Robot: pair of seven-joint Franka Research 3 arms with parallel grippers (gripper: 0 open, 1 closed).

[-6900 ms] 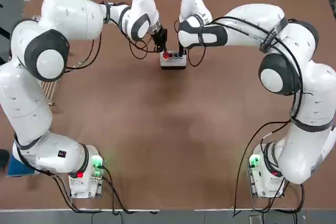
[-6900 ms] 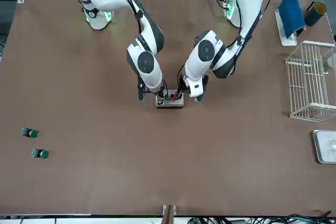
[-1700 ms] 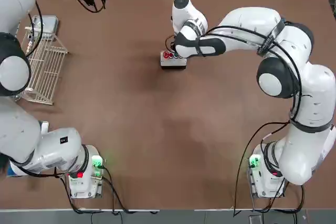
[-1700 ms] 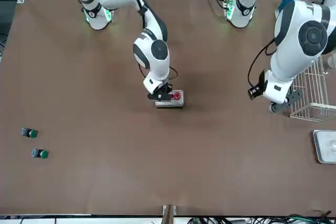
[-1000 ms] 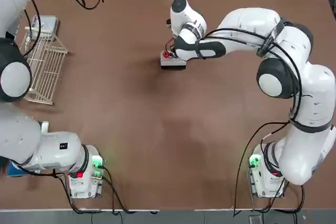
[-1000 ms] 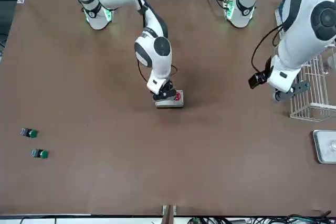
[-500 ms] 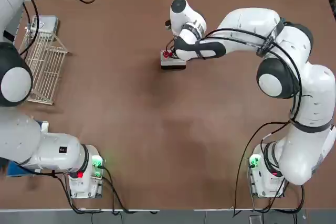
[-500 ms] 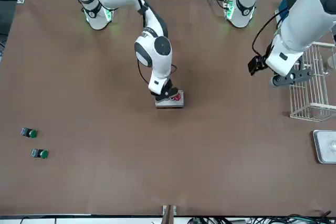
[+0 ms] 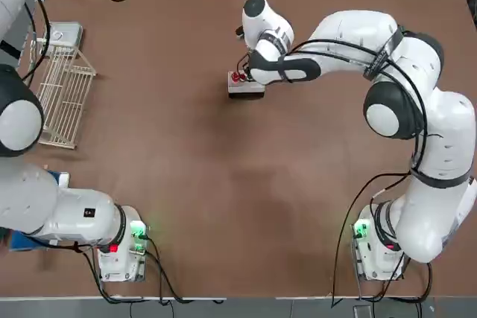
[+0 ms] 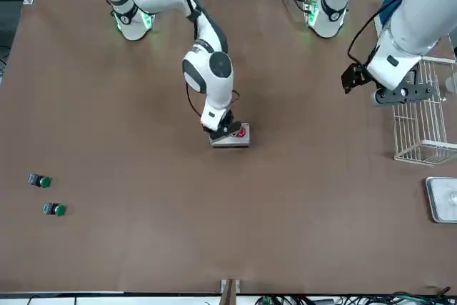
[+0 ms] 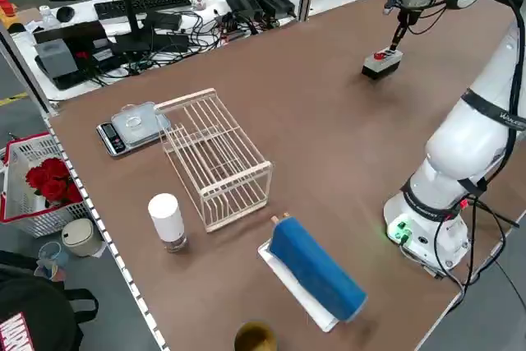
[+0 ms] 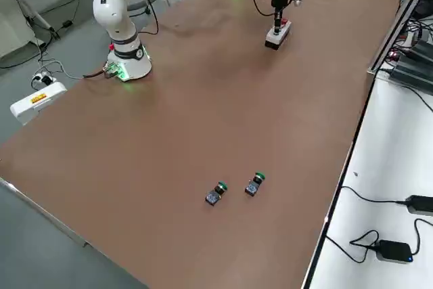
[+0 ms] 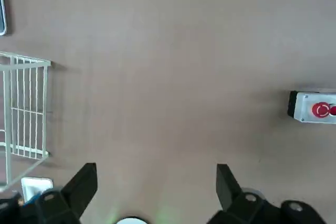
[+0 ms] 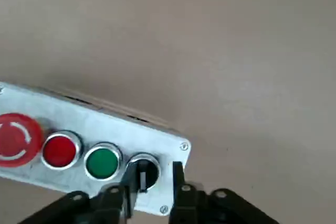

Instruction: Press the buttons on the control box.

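Two arms at one brown desk [image 9: 223, 206], listed by size. Item: wire rack [image 9: 63, 102], lying near the desk's left edge, well apart from the work. Item: left end effector [image 10: 394, 93], raised above the rack side of the desk, fingers spread wide with nothing between them; idle, and far from the task's thing. Item: right end effector [image 14: 152, 182], at the far middle of the desk, directly over one end of the control box [image 14: 84, 135]; its fingers stand a narrow gap apart, straddling the dark button [image 14: 142, 170] and grasping nothing. Item: control box, small light-grey block resting flat on the desk at far centre; in the top view its long axis runs left to right across the desk. Item: the buttons [image 14: 79, 153], four in a row along that axis; from the wrist view, a large red one at the far end, then a smaller red, a green, and the dark one under the fingertips. Judgement: the right arm is by far the nearer and is placed for the end button; the remaining buttons lie along the box's length, away from the fingers, so later presses call for sideways steps along that axis. Item: two loose green-and-black button parts [image 12: 233, 189], lying well apart from the box.
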